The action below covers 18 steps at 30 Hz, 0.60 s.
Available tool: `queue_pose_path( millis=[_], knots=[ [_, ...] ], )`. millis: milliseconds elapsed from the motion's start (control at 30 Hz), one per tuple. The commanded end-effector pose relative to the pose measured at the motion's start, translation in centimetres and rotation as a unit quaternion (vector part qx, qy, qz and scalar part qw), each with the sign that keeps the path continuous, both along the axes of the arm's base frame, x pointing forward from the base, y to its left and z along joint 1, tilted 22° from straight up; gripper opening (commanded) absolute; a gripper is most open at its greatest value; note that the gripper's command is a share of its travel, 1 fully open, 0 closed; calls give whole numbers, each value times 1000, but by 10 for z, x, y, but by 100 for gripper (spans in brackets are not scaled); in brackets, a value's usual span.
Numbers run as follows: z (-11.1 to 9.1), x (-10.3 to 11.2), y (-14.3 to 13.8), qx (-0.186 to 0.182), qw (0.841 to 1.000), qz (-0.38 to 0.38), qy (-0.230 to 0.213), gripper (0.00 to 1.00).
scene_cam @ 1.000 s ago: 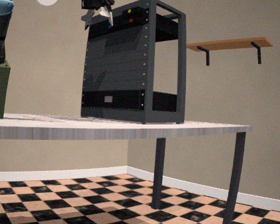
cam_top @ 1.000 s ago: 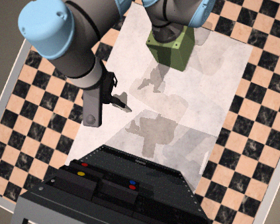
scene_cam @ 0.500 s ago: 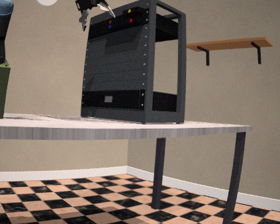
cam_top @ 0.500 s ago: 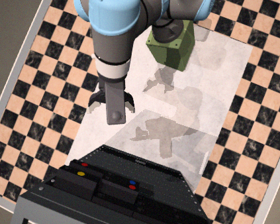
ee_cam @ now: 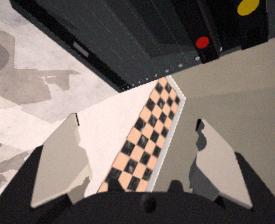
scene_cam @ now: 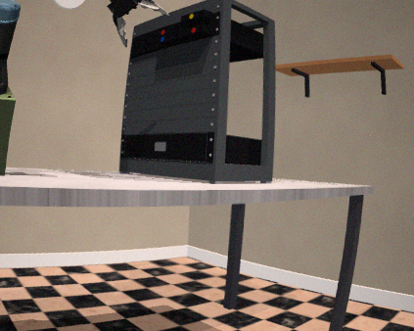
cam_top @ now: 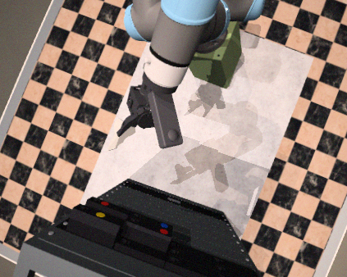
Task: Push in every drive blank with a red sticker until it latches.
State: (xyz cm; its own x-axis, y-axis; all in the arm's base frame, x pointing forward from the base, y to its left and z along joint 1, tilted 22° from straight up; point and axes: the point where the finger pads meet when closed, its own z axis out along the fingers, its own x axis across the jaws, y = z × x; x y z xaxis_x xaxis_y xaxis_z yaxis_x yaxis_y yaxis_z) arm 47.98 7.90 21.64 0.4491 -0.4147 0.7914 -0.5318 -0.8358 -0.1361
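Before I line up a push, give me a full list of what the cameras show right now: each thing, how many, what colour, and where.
Rack: one, dark grey, upright at the table's end far from the arm's base.
Red stickers: two, on blanks in the rack's top rows, one at each side.
Yellow sticker: one, next to one red.
Blue sticker: one, next to the other red.
Table: one, pale top, dark legs.
Shelf: one, wooden, on the wall behind.
Floor: black and orange checks.
Pedestal: one, green, under the arm.
Arm: one, grey with blue joints.
Tool: one, open and holding nothing, high up near the rack's top front.
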Motion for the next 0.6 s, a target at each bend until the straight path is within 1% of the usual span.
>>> queue_pose_path(
  millis=[0,33,100,267,400,567],
  knots=[
    [5,6,8,-44,997,55,-43,100],
    [6,6,10,-52,995,64,-50,100],
    [6,6,10,-52,995,64,-50,100],
    [12,10,18,-92,987,109,-80,100],
    [15,13,25,-123,976,145,-104,100],
    [20,17,33,-161,960,187,-133,100]
  ],
)
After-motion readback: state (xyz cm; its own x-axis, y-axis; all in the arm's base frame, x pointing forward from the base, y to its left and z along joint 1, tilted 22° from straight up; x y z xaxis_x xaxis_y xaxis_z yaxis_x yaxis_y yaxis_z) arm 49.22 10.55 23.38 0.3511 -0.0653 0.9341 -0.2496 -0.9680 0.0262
